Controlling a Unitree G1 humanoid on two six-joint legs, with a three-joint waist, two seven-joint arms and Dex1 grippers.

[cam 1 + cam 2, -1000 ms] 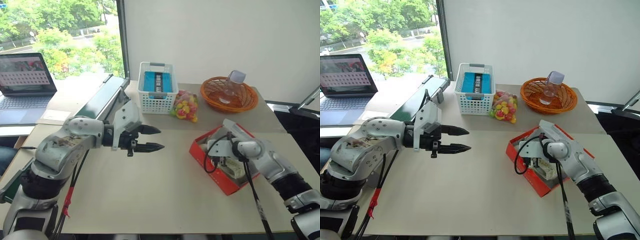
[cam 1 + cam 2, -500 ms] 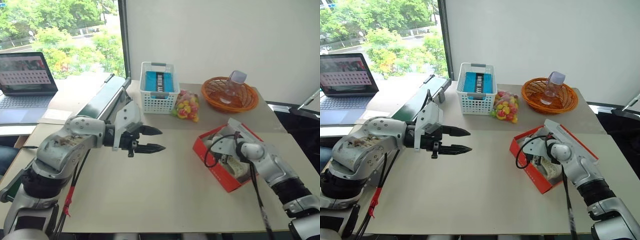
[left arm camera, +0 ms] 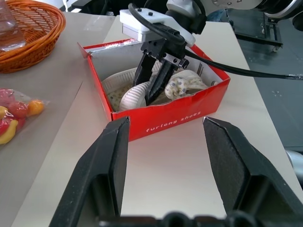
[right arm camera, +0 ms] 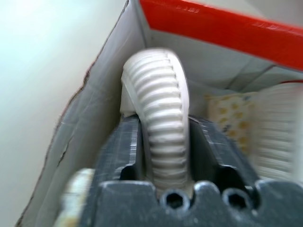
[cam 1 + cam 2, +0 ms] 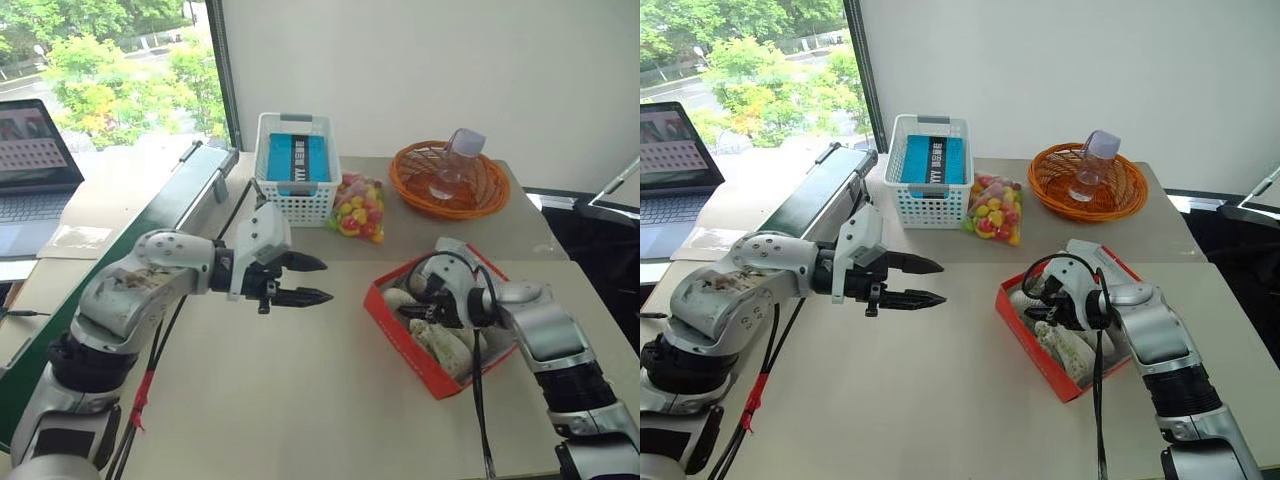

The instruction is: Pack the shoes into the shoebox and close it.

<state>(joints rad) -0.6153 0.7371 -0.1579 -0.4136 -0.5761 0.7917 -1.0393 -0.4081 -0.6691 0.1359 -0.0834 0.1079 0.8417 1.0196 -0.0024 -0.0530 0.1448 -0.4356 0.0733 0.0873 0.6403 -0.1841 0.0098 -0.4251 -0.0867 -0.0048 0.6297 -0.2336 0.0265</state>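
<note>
Foam-like, light and springy, we judge the shoes; right gripper pinches one's ribbed sole inside the box. Left gripper hangs spread.

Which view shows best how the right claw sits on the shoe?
Right wrist view: the shoe's ribbed sole lies between the right claw. Left wrist view shows it from outside, inside the shoebox; in the eye views it is small.

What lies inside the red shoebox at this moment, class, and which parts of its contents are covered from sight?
Inside the shoebox lie the shoes, cream-white. The right gripper reaches in, one shoe's ribbed sole between its fingers. The box floor beneath the shoes is covered.
</note>
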